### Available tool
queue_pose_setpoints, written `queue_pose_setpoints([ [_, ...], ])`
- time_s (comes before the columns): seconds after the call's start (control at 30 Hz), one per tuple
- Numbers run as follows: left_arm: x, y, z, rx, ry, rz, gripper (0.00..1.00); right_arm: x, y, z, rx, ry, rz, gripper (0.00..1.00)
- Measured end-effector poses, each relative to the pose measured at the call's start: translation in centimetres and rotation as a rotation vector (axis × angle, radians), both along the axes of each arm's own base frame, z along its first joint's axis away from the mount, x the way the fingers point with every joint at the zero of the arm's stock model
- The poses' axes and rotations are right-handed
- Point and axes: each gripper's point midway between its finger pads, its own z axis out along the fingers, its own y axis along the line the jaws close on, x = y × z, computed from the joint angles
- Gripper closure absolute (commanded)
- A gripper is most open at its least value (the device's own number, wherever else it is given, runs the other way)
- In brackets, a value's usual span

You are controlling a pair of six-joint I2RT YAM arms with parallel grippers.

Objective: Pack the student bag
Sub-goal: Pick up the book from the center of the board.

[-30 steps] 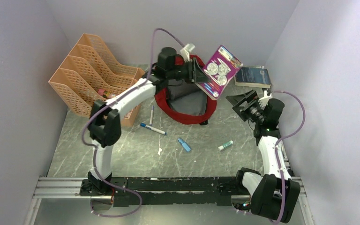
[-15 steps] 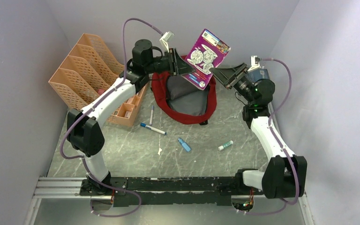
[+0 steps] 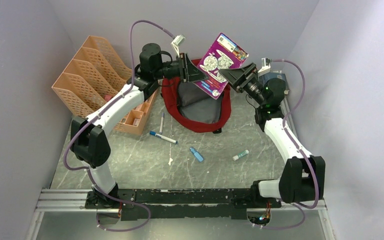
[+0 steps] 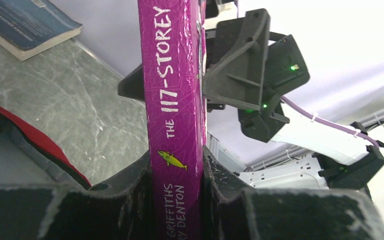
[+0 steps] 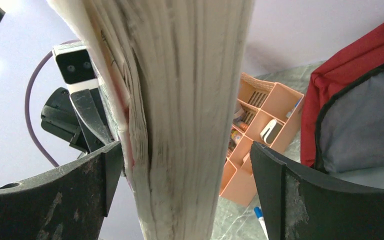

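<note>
Right gripper (image 3: 231, 76) has closed in on our book (image 3: 222, 55), jaws wide astride its page edge. Left gripper (image 3: 194, 71) clamps the spine. Bag (image 3: 195, 126) lies open on the table (image 3: 130, 160) below. Step: handover, we judge. Next: right closes, left lets go.

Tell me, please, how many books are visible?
2: a purple book clamped in the left gripper, off the table; a blue book lying at its far right. More may be hidden.
</note>
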Motion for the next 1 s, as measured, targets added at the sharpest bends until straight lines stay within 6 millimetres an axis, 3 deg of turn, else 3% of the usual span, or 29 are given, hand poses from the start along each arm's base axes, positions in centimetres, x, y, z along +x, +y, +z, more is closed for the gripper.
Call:
queue_pose_setpoints([
  [0.2,-0.6,0.0,0.4,-0.023,0.007,-0.034,0.95,0.3,0.4,-0.1,0.025,-0.035,0.033,0.00],
  [0.37,-1.3,0.0,1.3,-0.054,-0.002,-0.066,0.95,-0.3,0.9,1.3,0.068,-0.119,0.089,0.11],
  [0.57,-2.1,0.1,2.2,-0.080,-0.020,-0.095,0.95,-1.6,1.7,3.3,0.179,-0.243,0.207,0.47],
  [0.77,-2.1,0.1,2.0,-0.074,-0.023,-0.094,0.95,-3.1,1.9,4.1,0.245,-0.301,0.293,0.69],
  [1.0,-2.0,0.2,1.0,-0.037,-0.020,-0.084,0.95,-3.8,1.8,3.6,0.210,-0.291,0.262,0.95],
])
